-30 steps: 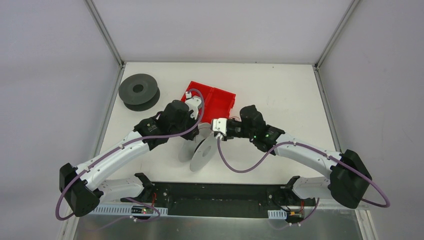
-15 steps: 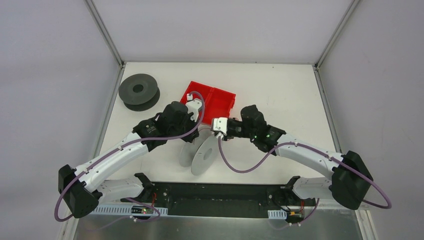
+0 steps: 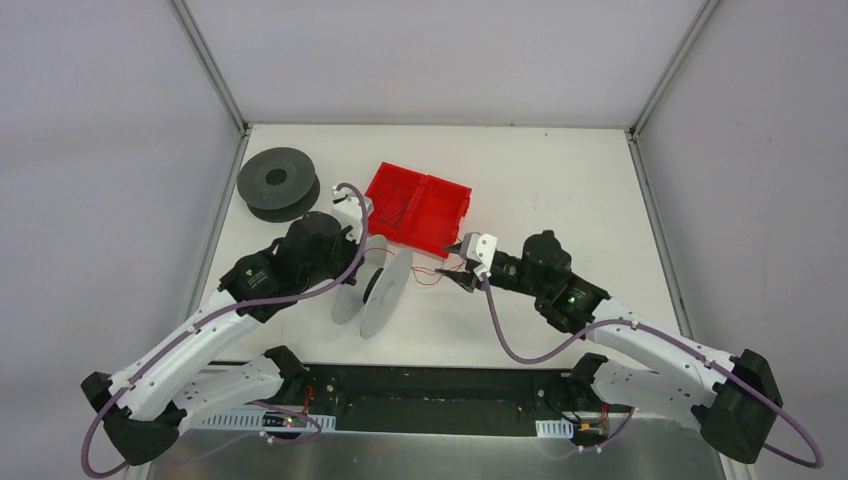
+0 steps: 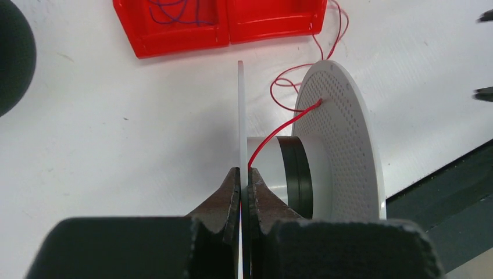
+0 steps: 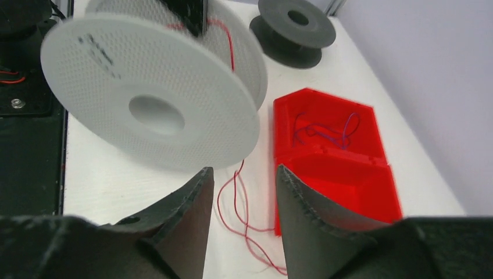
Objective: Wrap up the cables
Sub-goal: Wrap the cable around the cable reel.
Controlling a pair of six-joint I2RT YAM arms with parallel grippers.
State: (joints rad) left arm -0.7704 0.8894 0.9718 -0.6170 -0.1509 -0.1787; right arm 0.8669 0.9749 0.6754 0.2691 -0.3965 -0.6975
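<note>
Clamps the white spool (image 4: 343, 145) by one flange in the left gripper (image 4: 244, 177), red wire (image 4: 279, 129) trailing off it; holds the right gripper (image 5: 241, 195) spread, empty, above that wire

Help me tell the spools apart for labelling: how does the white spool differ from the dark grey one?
The white spool stands on edge; the dark grey spool lies flat. The left claw pinches one disc of the white spool; nothing touches the dark grey spool. A red wire runs through the white spool's perforated disc; the dark grey spool shows no wire. Both have two round discs on a hub.
</note>
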